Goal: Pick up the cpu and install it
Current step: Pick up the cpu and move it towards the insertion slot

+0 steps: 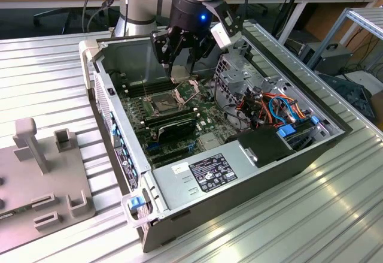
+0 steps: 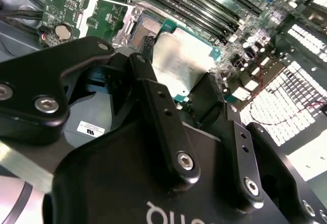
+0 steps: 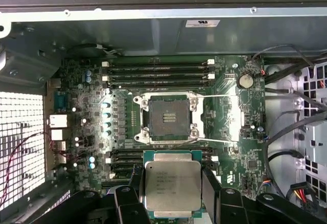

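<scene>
cpu (image 3: 172, 185) is off the counter and in the air inside the case, metal lid facing the wrist cameras, clamped by its edges in the claw (image 3: 172, 196), one finger shut against each opposite side. in the exterior view the claw (image 1: 179, 65) hangs low over the motherboard with the chip (image 1: 179, 73) showing as a pale square between the fingers. pick-up looks done. step in hand, as i read it, is carrying the chip to the socket. it isn't seated: in the first wrist view the socket (image 3: 168, 117) is bare, contacts exposed, and its hold-down plate looks flipped open to one side. the cpu is just beside the socket rather than over it, overlapping the nearer bank of memory slots (image 3: 125, 157). the second wrist view shows the same offset, with the chip (image 2: 181, 66) apart from the socket (image 2: 145, 27). seating calls for the chip centred over the socket, edges square to the frame, level, and corner marks matched. can't read those marks here. main risk is a skewed drop onto the contacts. the open case (image 1: 90, 53) lies on its side on the ribbed counter (image 1: 48, 65), with cables and drive bays close to the arm.
</scene>
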Controlling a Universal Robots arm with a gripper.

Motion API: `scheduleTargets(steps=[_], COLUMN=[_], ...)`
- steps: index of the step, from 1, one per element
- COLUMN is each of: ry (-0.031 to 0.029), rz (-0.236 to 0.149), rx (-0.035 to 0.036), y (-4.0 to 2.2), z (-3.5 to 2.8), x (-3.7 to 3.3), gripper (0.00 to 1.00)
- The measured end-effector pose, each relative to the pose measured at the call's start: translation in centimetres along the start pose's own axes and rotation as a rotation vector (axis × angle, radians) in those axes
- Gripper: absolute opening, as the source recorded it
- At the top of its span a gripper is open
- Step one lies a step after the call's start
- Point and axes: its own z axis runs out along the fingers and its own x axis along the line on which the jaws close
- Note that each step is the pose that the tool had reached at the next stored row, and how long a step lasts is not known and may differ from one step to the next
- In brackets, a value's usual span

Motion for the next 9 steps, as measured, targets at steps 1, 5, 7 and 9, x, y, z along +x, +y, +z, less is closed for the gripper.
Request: scheduleTargets(steps=[1, 5, 7, 9], ry=[0.0000, 0.0000, 0.0001, 0.0004], rz=[0.000, -0.001, -0.001, -0.001], rx=[0.0000, -0.0001, 0.0002, 0.0000], y=[0.12, 1.02, 1.41, 1.65], z=[0.19, 1.01, 1.41, 1.83], x=[0.00, 0.03, 0.05, 0.06], gripper=[0.55, 0.55, 0.55, 0.55])
